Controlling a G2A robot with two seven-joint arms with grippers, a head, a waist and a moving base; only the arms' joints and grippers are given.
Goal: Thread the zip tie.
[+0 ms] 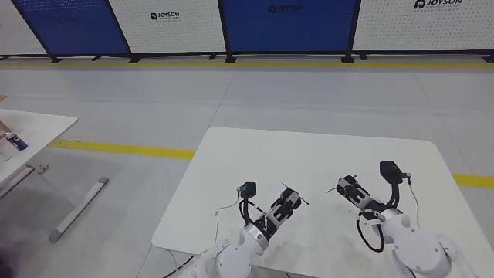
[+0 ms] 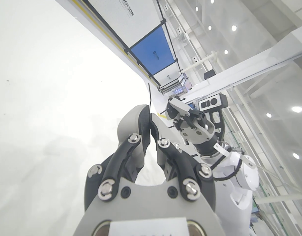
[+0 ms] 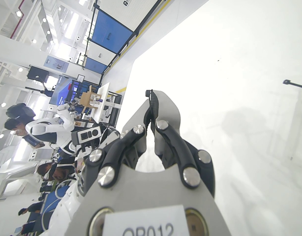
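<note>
Threading is yet to happen above the white table [image 1: 309,154]. The two grippers sit side by side over its near half, close but not touching, with open air between what each one holds.

The left gripper [image 2: 150,117], fingers pinched together, clamps the zip tie [image 2: 149,94]. This thin black band juts out past its fingertips, one end toward its partner. The right gripper [image 3: 151,100], likewise closed tight, pinches a small black end [image 3: 148,92] that peeps out at its fingertips. It looks like a tie's head, though whether it belongs to the same tie as the left arm's band cannot be told.

Picking up appears done. Lining up tail and head, pushing one through the other and pulling tight all appear left to do.

Both forearms lie low over the table from its near edge, the left angled far-right and the right far-left, so the fingertips converge. A second strip [image 3: 294,84], thin and black with a squared end, shows against the table off to one side of the right gripper. Whether it rests on the surface is unclear.
</note>
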